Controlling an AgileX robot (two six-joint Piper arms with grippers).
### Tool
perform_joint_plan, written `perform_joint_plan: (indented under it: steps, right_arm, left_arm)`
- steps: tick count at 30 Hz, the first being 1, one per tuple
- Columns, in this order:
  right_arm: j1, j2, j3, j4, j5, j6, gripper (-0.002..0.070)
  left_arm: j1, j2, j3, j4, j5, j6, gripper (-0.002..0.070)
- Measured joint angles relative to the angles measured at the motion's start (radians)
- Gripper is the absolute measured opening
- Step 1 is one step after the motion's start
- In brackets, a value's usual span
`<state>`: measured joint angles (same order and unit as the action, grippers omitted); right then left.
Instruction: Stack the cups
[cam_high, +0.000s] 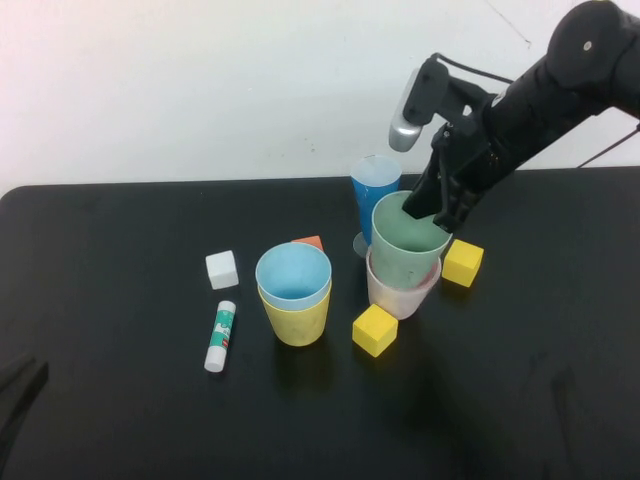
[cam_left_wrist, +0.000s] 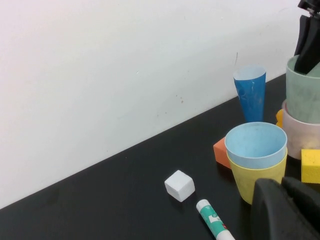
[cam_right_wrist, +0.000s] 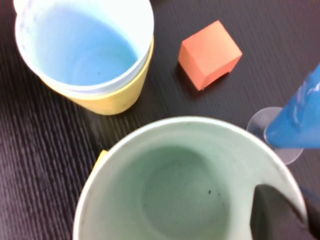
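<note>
Right end effector (cam_high: 437, 207) grasping green cup (cam_high: 408, 250) in pink cup (cam_high: 400, 288), left end effector (cam_left_wrist: 287, 210) parked, closed on nothing

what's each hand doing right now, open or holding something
Left hand: raised by the near left table edge, closed on nothing.
Right hand: closed on the green cup's rim, above the pink cup.

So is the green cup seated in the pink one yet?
Partly: green cup sits tilted in pink cup, right gripper on its rim.

Light blue cup (cam_high: 293, 273) nested upright in yellow cup (cam_high: 297, 316), table centre. Just right of that pair: pale green cup (cam_high: 407, 252) seated, slightly tilted, in pale pink cup (cam_high: 398, 291).
</note>
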<state>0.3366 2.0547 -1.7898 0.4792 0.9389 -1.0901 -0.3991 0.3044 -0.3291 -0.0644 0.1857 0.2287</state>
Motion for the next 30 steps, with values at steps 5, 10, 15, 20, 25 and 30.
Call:
perform_joint_plan:
  steps: [5, 10, 15, 20, 25, 30]
  right_arm:
    - [0.001, 0.0, 0.0, 0.0, -0.024, 0.004, 0.0121]
    - [0.001, 0.0, -0.009, 0.0, -0.021, 0.037, 0.0243]
    - [0.002, -0.022, -0.091, -0.122, 0.093, 0.09, 0.026]
    - [0.005, -0.114, -0.233, -0.403, 0.268, 0.202, 0.0146]
    - [-0.006, -0.283, -0.255, -0.479, 0.303, 0.306, 0.0022]
    - [-0.006, -0.507, -0.186, -0.479, 0.298, 0.342, 0.0006]
  left_arm:
    - [0.0, 0.0, 0.0, 0.0, 0.0, 0.0, 0.0002]
    - [0.0, 0.0, 0.0, 0.0, 0.0, 0.0, 0.0002]
    - [0.0, 0.0, 0.0, 0.0, 0.006, 0.0, 0.0001]
    - [0.0, 0.0, 0.0, -0.004, 0.006, 0.0, 0.0001]
    - [0.0, -0.002, 0.0, -0.044, 0.004, 0.0, 0.0002]
    - [0.0, -0.056, 0.0, -0.066, 0.004, -0.005, 0.0002]
